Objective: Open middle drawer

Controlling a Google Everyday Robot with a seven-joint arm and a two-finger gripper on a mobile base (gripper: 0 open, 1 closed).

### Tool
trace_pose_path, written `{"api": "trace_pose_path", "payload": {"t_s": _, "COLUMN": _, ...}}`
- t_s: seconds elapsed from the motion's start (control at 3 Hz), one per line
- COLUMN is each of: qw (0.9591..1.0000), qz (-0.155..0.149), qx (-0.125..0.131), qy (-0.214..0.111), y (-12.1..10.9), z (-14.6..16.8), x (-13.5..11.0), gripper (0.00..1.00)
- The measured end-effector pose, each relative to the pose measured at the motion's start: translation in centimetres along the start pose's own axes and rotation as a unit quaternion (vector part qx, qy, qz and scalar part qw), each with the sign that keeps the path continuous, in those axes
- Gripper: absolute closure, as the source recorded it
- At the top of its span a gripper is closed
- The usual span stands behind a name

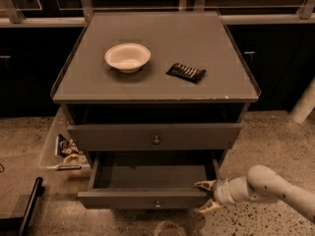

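Note:
The middle drawer [147, 198] is pulled well out of the grey cabinet, showing its plain grey inside [150, 176] and a small round knob [157, 203] on its front. My gripper [206, 196] is at the right end of that front panel. Its fingers are spread, one finger [203, 184] at the panel's top inner edge and the other below and in front. The white arm [268, 186] reaches in from the lower right. The drawer above [155, 136], with its own knob [156, 140], stands slightly out.
A white bowl [127, 57] and a black packet [186, 72] lie on the cabinet top [157, 33]. A clear bin [61, 151] with snacks sits on the floor at the left. A black bar [27, 203] lies lower left. A white pole [305, 102] stands at the right.

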State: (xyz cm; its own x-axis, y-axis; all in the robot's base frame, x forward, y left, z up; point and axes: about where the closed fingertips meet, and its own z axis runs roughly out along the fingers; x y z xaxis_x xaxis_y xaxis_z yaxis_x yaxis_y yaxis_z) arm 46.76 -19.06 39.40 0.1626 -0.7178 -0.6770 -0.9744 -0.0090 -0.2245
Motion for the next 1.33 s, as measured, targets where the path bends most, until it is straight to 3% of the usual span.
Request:
{"api": "trace_pose_path", "payload": {"t_s": 0.33, "qw": 1.0, "qz": 0.004, "qx": -0.004, "qy": -0.005, "y": 1.4, "z": -0.5, "x": 0.3, "gripper": 0.19}}
{"api": "trace_pose_path", "payload": {"t_s": 0.67, "qw": 0.9999, "qz": 0.009, "qx": -0.003, "qy": -0.008, "y": 3.8, "z": -1.9, "x": 0.8, "gripper": 0.42}}
{"api": "trace_pose_path", "payload": {"t_s": 1.0, "qw": 0.9999, "qz": 0.009, "qx": -0.002, "qy": -0.008, "y": 4.0, "z": -2.2, "x": 0.7, "gripper": 0.65}}
{"api": "trace_pose_path", "payload": {"t_s": 1.33, "qw": 0.9999, "qz": 0.009, "qx": -0.002, "qy": -0.008, "y": 4.0, "z": -2.2, "x": 0.7, "gripper": 0.63}}
